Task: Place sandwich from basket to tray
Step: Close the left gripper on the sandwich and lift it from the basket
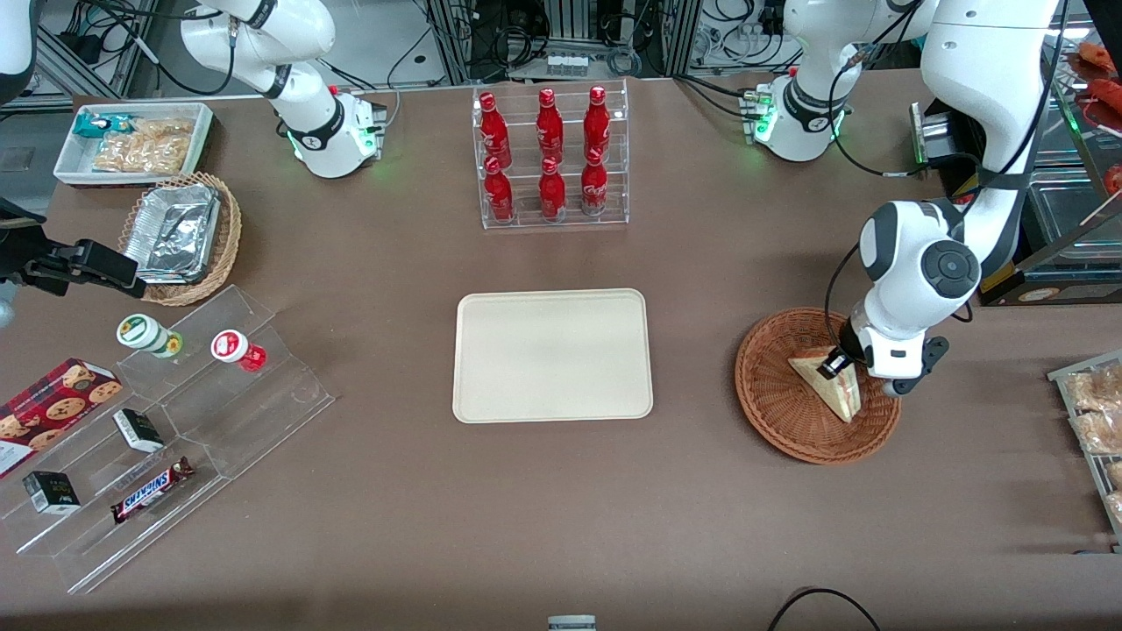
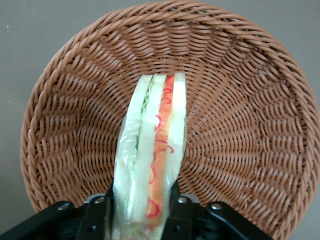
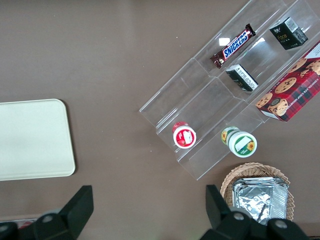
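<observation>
Wrist view, left arm: sandwich (image 2: 152, 155) stands on edge in basket (image 2: 240, 150), gripper (image 2: 142, 212) pinching its bread faces at one end | risk: soft bread + slick wrap, may squash or slip on lift | wedge tip could snag basket rim | tray (image 1: 552, 355) bare, well apart, toward parked arm's end

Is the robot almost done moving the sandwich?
Not yet. The gripper is down in the basket with its fingers shut on the sandwich, so the grab looks done. The sandwich is still over the basket. Left: carry it across and set it on the tray.
</observation>
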